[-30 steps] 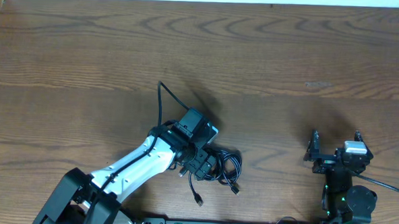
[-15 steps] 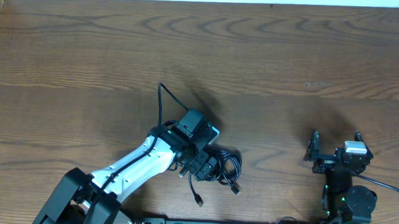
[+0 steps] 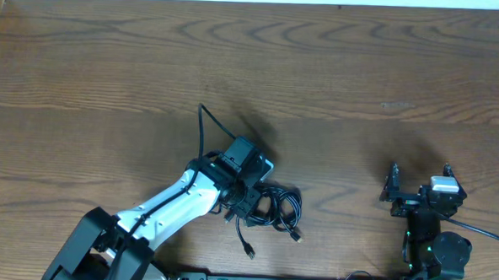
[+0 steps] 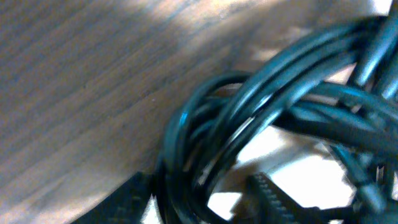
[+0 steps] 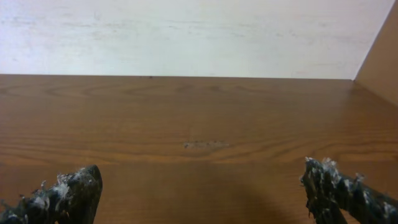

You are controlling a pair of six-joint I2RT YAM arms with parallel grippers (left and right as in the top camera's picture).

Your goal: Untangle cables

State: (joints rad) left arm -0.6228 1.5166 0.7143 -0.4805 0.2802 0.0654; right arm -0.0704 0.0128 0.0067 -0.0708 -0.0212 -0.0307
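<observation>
At 7 o'clock on the table (image 3: 109,66), white left arm (image 3: 166,208), slanting up toward 1 o'clock. At its tip, left gripper (image 3: 248,201), set down on the left edge of the cables (image 3: 285,206). Fingers half open and closing; cannot tell any grip there: wrist view blurred at close range, packed with looped black cables (image 4: 249,106) over wood grain. Cables bunched in a small coil just right of centre, near the 6 o'clock edge. Two loose ends with plugs (image 3: 250,251) trailing out toward 6 o'clock. Well apart, at 5 o'clock, right gripper (image 3: 419,188), pointing toward 12 o'clock. Fingers (image 5: 78,190) spread wide, holding nothing, touching no cable.
</observation>
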